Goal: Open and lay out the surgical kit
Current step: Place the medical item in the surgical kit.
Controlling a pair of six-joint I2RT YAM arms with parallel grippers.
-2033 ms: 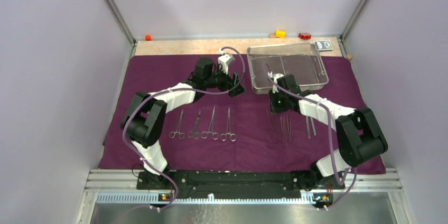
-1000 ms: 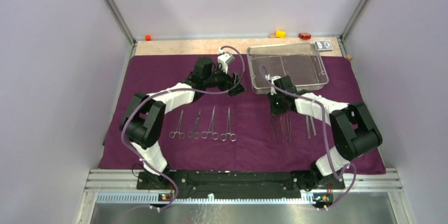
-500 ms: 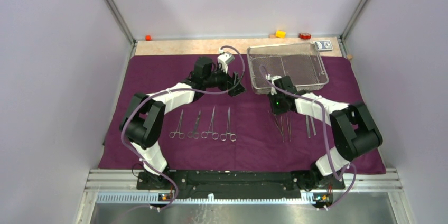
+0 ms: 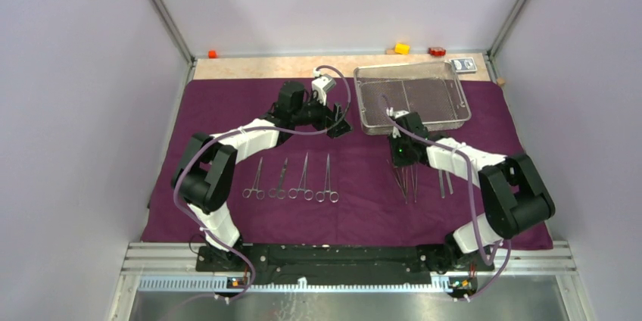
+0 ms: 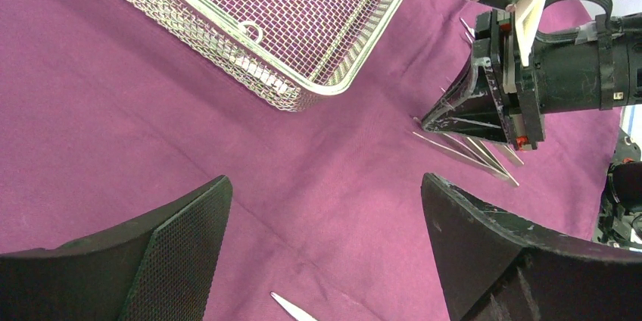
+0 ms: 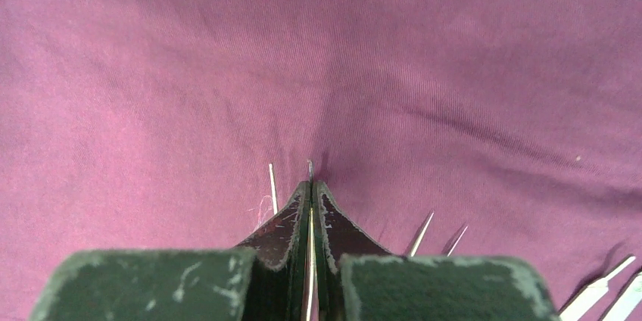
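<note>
The dark purple cloth wrap lies spread flat. The silver wire-mesh tray stands on it at the back right and shows in the left wrist view. Several ring-handled clamps lie in a row at the near left. Several tweezers lie at the near right. My right gripper is shut on one pair of tweezers, its tip just above the cloth beside the others; it shows from above. My left gripper is open and empty over bare cloth, left of the tray.
A small blue-white card packet lies behind the tray. Small yellow, red and orange blocks sit on the bare table strip at the back. Metal frame posts stand at both back corners.
The right gripper has shifted slightly nearer, and the tweezers by it have fanned at an angle. The left arm has not moved.
</note>
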